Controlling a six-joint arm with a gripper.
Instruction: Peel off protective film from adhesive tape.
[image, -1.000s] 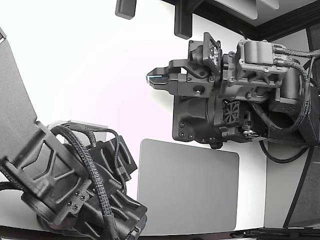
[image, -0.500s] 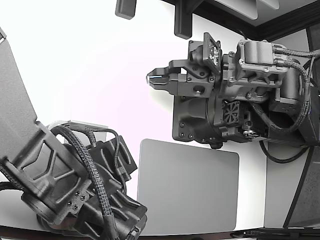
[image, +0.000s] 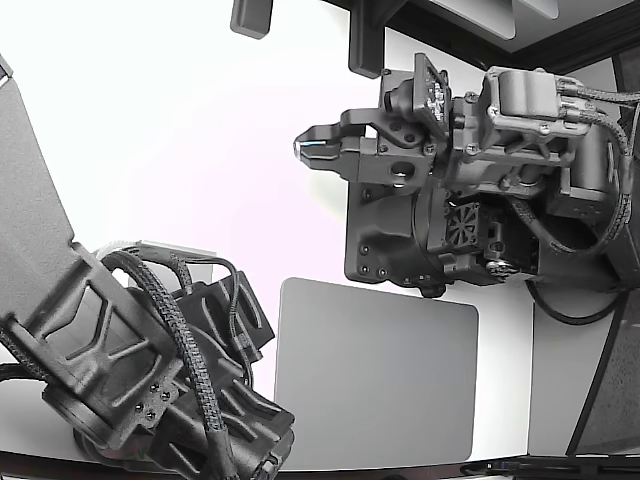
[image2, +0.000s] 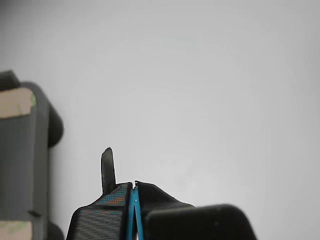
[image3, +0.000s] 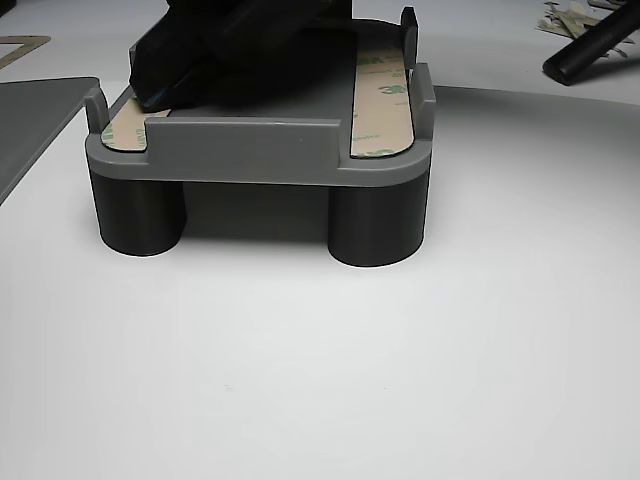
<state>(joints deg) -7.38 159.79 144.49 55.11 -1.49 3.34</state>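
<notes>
The gripper (image: 308, 151) is held out over the bare white worktop (image: 180, 120), away from the edges seen in the exterior view, with its jaws pressed together. In the wrist view the blue linings of the two fingertips (image2: 134, 210) are seen pressed together, and beside them a dark narrow tab (image2: 107, 170) stands up from one finger; whether this is the protective film cannot be told.

The adhesive tape (image3: 383, 100) lies in the grey fixture (image3: 250, 150), a raised block on round legs standing on the worktop, as two tan strips in the side channels: one strip with printed liner along the other view's right, and a second strip (image3: 124, 127) at that view's left, partly covered by a dark body above it (probably part of an arm). Both strips appear flat, with the liner apparently on.

Several risks are judged from here. If the tab at the finger is a torn scrap, only a fragment is removed and the remainder is left without a lifted corner to grasp. If the liner is pulled too steeply, the tape itself could be lifted out of its channel. A scrap clinging to the pads could also spoil the next pinch. The grey mat (image: 375, 375) near the worktop's near edge is not involved.
</notes>
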